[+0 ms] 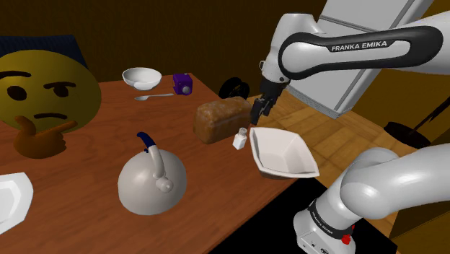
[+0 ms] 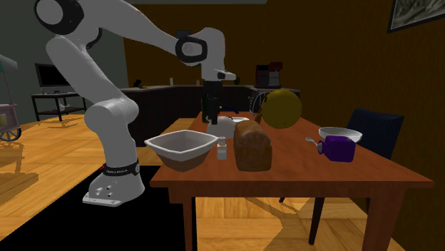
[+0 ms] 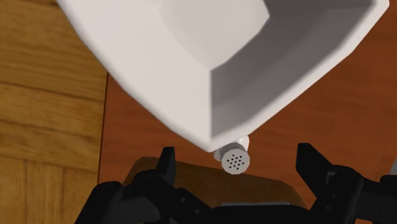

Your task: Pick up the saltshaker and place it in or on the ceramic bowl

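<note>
A small white saltshaker (image 1: pixel 239 138) (image 2: pixel 222 149) stands upright on the wooden table (image 1: pixel 86 166), between a white angular bowl (image 1: pixel 283 151) (image 2: pixel 182 151) and a brown bread loaf (image 1: pixel 220 119). My black gripper (image 1: pixel 258 108) (image 2: pixel 210 118) hangs open a little above the shaker, pointing down. In the wrist view the shaker's perforated top (image 3: pixel 236 160) lies between my fingers (image 3: pixel 167 167), apart from both. The bowl's rim (image 3: pixel 210 57) covers part of the shaker there.
The bowl sits at the table's corner by the edge, with wooden floor (image 3: pixel 44 127) beyond. A grey kettle (image 1: pixel 151 180), a yellow emoji ball (image 1: pixel 43 90), a second white bowl (image 1: pixel 142 77), a spoon (image 1: pixel 153 96) and a purple camera (image 1: pixel 182 84) stand farther off.
</note>
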`<state>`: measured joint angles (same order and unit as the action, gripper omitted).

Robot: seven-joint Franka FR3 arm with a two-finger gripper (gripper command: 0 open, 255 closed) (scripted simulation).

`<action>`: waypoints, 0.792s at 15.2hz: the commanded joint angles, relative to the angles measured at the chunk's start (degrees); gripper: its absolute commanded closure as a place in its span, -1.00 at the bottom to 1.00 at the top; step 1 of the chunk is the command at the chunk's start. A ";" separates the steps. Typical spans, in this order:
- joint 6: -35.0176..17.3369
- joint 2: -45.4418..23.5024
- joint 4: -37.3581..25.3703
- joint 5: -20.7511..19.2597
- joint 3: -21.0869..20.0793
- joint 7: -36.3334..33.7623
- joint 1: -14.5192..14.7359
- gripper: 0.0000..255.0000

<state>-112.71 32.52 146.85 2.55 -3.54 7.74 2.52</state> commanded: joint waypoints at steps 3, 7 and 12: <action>-10.41 -7.61 1.06 0.24 -1.67 -0.61 0.88 -1.00; -14.00 -9.32 2.95 0.25 -1.81 -0.65 0.88 -1.00; -17.29 -11.09 4.48 0.21 -1.86 -0.73 0.95 -1.00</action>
<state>-129.98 22.10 150.56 2.59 -5.26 7.11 3.33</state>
